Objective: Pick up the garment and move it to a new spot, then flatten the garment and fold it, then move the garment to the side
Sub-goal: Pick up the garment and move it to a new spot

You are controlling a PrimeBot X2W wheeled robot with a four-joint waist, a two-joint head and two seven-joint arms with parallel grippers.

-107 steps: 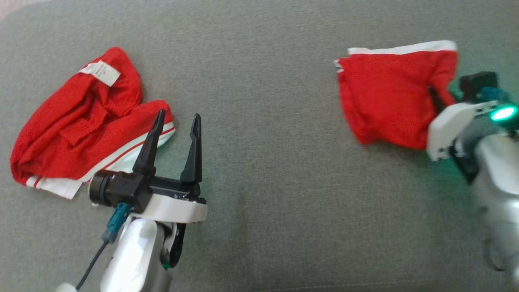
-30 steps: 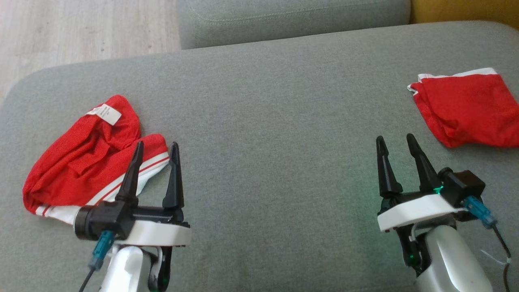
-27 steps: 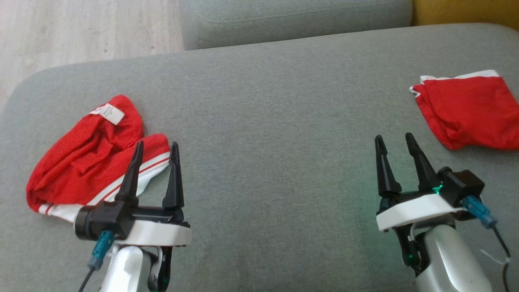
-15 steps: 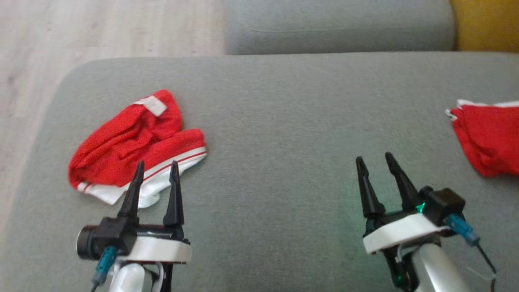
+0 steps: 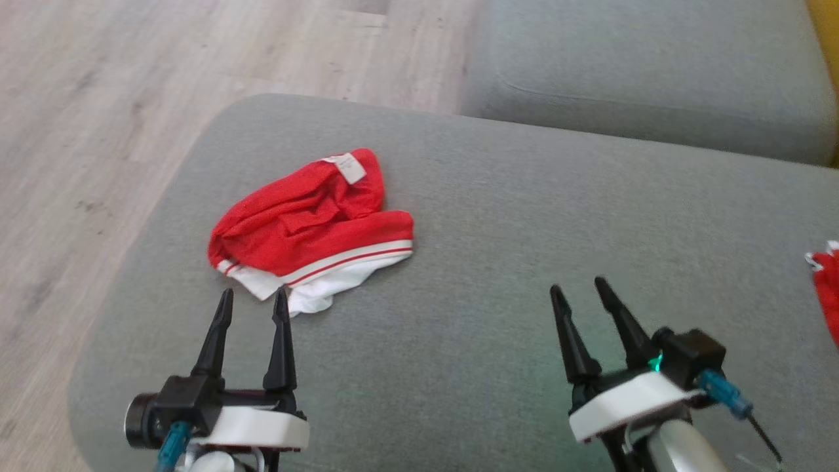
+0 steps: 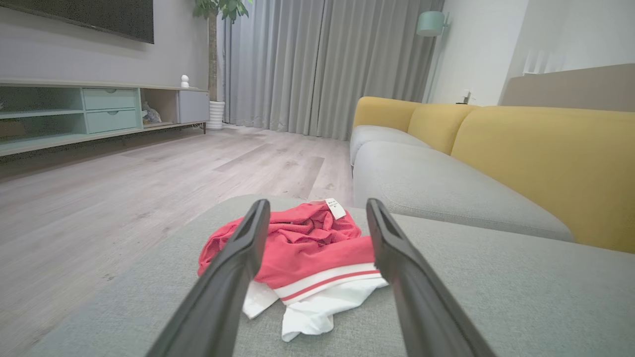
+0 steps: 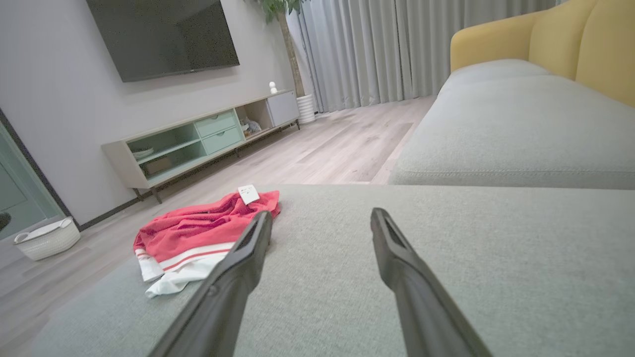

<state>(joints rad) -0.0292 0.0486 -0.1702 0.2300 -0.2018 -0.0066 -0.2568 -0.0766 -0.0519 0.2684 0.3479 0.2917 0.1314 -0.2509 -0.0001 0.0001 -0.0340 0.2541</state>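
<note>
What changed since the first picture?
The right tool left the folded red cloth and drew back, open. The view swung left, toward the crumpled red garment. Both stayed put on the grey cushion; the left tool stayed open and empty.

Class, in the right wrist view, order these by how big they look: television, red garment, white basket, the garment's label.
Largest: television and red garment, about alike; the garment's nearness to the camera inflates it, so unranked.
Then: white basket.
Smallest: label.
</note>
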